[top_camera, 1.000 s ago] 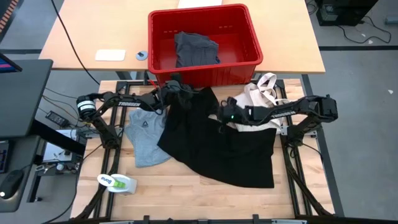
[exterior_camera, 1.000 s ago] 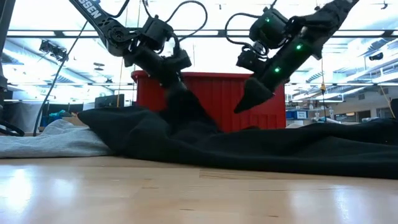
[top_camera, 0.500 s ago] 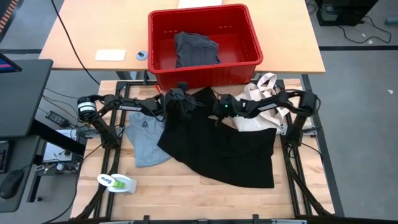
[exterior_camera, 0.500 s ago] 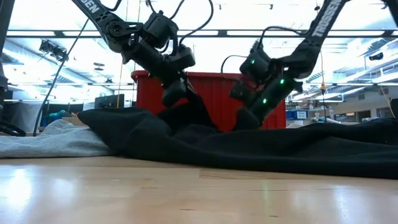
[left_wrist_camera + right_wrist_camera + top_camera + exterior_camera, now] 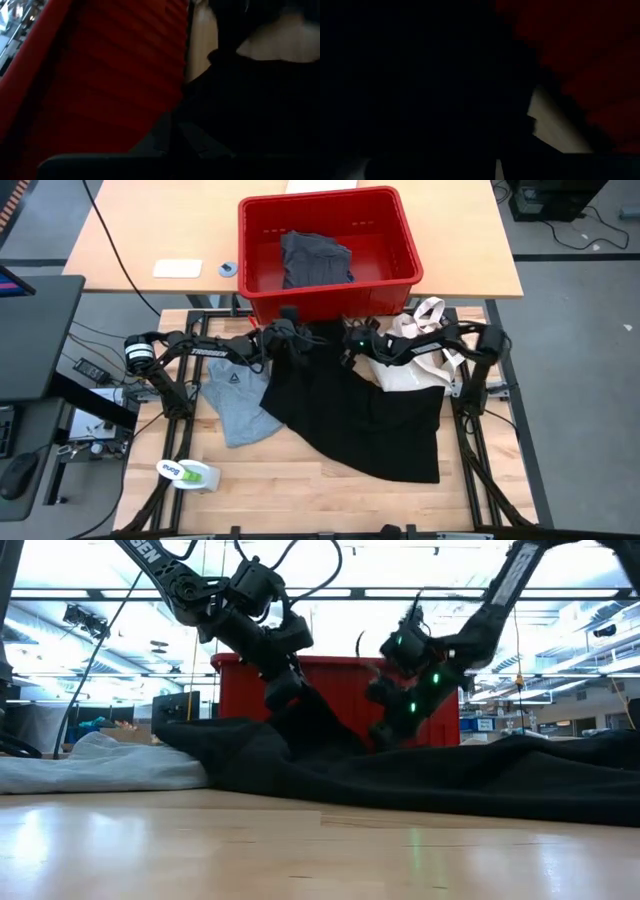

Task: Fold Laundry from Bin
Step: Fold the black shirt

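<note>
black garment (image 5: 350, 405) spread across the wooden table (image 5: 280, 490), upper edge bunched just in front of the red bin (image 5: 325, 290). left gripper (image 5: 288, 338) at that upper edge, fingers pressed together on a raised fold of the black cloth; same pinch seen in the low view (image 5: 285, 692). right gripper (image 5: 352, 345) just beside it at the same edge, fingers likewise closed, tip buried in the black fabric (image 5: 385, 725); whether cloth is actually caught there, not discernible. light grey t-shirt (image 5: 235, 395) flat on the table, touching the black garment's left border. cream tote bag (image 5: 420, 340) partly under the right arm. dark grey garment (image 5: 315, 260) inside the bin. red bin wall (image 5: 100, 75) filling about the left half of the left wrist view.
</note>
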Robot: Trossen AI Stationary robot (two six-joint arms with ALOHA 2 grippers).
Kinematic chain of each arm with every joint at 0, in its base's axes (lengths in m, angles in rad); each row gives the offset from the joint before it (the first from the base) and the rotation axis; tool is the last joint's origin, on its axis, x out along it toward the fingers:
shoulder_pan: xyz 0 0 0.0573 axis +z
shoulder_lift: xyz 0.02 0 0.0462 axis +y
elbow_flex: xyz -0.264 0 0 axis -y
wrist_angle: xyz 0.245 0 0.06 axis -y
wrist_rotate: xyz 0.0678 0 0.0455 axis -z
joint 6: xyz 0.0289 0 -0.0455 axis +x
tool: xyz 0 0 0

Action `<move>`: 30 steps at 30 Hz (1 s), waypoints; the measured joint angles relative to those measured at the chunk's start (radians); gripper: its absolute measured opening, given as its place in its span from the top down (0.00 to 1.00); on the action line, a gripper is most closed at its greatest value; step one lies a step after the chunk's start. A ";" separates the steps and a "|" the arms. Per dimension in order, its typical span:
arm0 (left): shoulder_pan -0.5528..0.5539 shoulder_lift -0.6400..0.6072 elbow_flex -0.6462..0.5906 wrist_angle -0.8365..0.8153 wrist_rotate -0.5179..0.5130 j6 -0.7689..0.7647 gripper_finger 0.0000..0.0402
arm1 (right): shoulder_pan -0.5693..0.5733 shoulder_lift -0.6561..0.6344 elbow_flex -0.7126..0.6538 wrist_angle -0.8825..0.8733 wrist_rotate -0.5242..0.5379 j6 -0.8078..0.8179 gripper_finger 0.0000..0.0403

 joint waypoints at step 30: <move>-0.073 -0.059 -0.002 -0.120 0.045 0.069 0.96 | -0.097 0.083 0.000 0.150 -0.443 -0.146 0.41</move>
